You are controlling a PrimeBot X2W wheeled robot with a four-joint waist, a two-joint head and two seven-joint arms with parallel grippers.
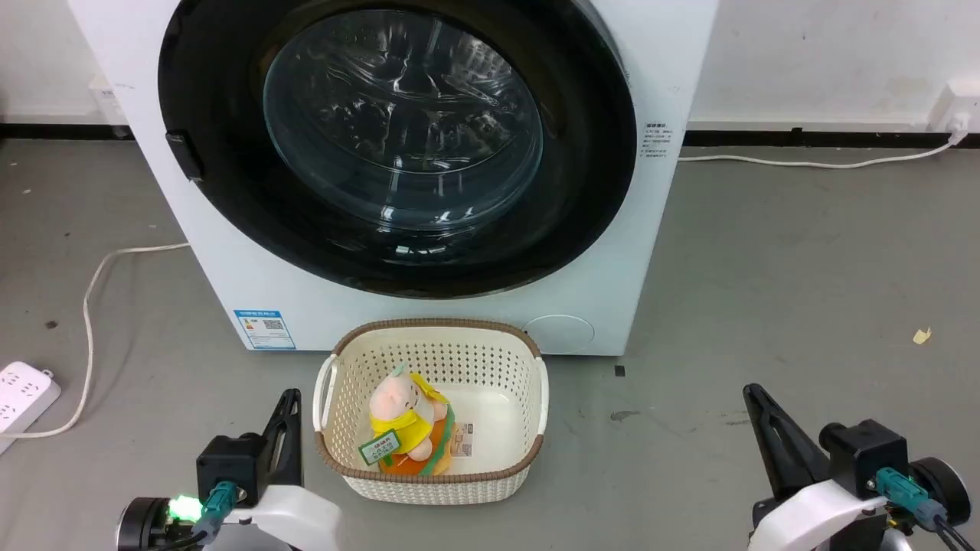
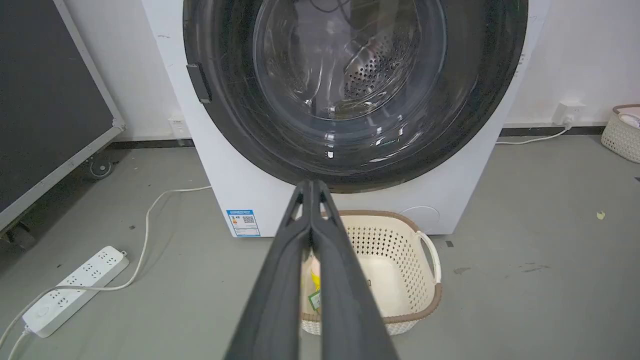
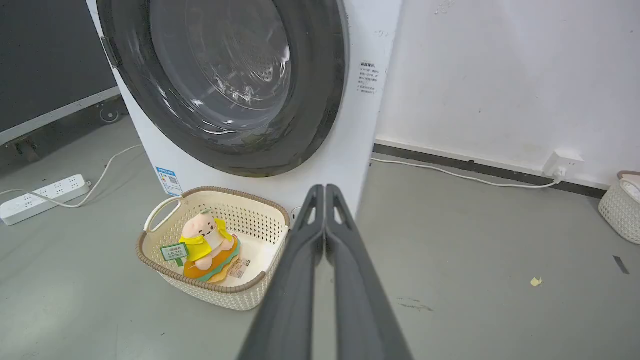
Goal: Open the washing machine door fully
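Behind cream basket (image 1: 436, 327): washing machine door (image 1: 398, 145), shut flush on washing machine (image 1: 230, 260). Left gripper (image 1: 289, 402) and right gripper (image 1: 754, 394): low, well short of door, fingers pressed together. Advised: hook dark tab (image 1: 186, 157) at door's left edge, swing wide above basket. Left wrist view resolves drum perforations (image 2: 380, 70) through window; head view gives glare there.

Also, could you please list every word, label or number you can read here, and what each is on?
Nothing can be read clearly.
Blue sticker, lower left of the washing machine front: a QR code, print too small.
Grey printed notice, machine's right edge: blurred.
Green tag on the plush toy: too small.
Paper label in the basket: too small.
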